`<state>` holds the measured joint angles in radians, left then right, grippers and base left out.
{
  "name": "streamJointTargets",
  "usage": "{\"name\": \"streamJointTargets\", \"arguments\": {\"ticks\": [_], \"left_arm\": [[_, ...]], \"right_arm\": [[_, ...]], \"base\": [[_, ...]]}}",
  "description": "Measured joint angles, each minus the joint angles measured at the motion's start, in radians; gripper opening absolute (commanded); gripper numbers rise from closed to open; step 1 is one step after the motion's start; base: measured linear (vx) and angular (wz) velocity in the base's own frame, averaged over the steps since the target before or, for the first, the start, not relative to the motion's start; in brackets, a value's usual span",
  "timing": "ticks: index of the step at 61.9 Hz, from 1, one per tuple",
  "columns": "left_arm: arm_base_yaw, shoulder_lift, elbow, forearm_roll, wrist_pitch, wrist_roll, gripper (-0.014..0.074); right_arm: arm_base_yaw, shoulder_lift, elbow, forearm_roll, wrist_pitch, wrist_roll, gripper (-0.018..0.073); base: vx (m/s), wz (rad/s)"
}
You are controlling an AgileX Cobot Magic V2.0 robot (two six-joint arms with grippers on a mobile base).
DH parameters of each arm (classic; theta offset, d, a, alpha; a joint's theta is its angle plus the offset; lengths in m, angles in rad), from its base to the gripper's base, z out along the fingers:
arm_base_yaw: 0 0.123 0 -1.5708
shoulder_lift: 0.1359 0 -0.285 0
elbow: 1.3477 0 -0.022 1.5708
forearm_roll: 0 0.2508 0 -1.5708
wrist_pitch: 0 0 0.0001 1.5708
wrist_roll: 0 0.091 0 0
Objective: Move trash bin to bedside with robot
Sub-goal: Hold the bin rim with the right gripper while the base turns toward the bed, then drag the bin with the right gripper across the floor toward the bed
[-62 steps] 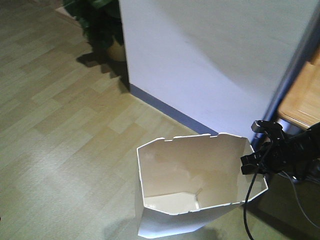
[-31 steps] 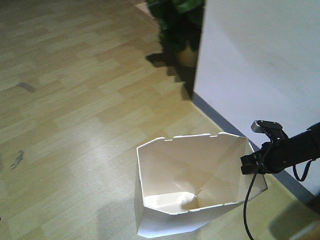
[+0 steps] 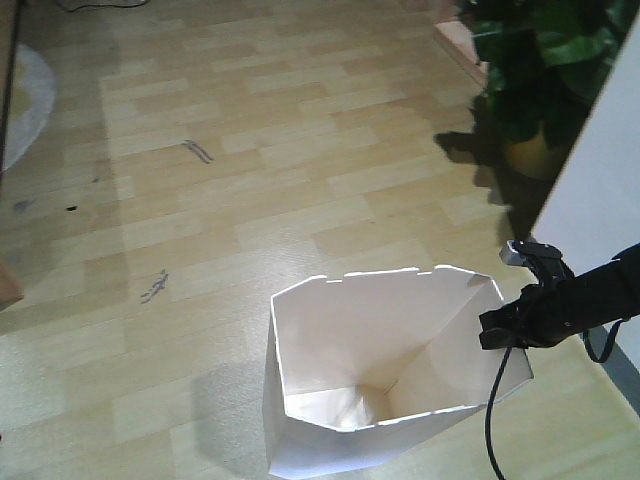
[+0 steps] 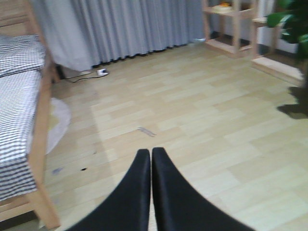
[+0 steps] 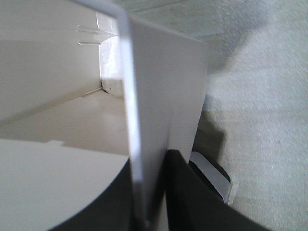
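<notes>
The white trash bin [image 3: 372, 350] is held above the wood floor at the bottom middle of the front view, its faceted rim open upward. My right gripper [image 3: 497, 333] is shut on the rim's right side. In the right wrist view the thin bin wall [image 5: 163, 82] runs between the two black fingers of the right gripper [image 5: 150, 166], one inside and one outside. My left gripper [image 4: 150, 152] is shut on nothing above bare floor. The bedside shows best in the left wrist view: a bed [image 4: 17, 101] with checked bedding and a light wooden frame [image 4: 42, 130] at the far left.
A potted plant [image 3: 535, 70] and a white wall panel [image 3: 600, 190] stand at the right. A round pale rug [image 4: 58, 126] lies by the bed. Grey curtains [image 4: 120, 24], a power strip [image 4: 101, 72] and wooden shelves [image 4: 240, 21] line the far side.
The front view has swung left: the white panel and plant slid to the right edge and the wooden desk left the frame. The bin and right gripper keep their place in the frame.
</notes>
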<state>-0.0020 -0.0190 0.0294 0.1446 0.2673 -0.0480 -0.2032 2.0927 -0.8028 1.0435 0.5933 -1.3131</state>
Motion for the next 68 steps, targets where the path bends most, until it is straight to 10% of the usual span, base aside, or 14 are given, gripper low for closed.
{"name": "streamJointTargets", "arguments": {"ticks": [68], "left_arm": [[0.000,0.000,0.000,0.000,0.000,0.000,-0.0006]], "right_arm": [[0.000,0.000,0.000,-0.001,0.001,0.000,-0.0006]], "base": [[0.25,0.19]]}}
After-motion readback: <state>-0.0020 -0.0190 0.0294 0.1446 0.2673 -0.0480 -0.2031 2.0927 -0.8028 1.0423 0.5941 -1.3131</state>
